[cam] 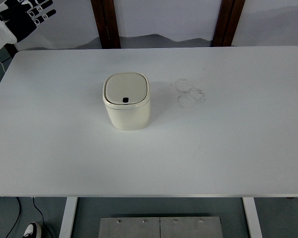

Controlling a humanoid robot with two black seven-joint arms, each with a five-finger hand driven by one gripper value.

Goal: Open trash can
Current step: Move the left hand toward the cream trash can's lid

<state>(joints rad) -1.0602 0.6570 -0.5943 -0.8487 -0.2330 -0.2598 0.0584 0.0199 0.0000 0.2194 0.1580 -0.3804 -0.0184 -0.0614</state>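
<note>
Our left hand (27,17) hangs at the far left corner, beyond the table edge, black fingers spread and holding nothing, well apart from the cream trash can (126,101) that stands upright near the middle of the white table (228,148) with its lid (125,89) shut. We judge the reach has hardly begun, and the risk lies in the press. If we come down off the small dark latch (125,99) or push sideways, the light can may slide or tip instead of springing open.
</note>
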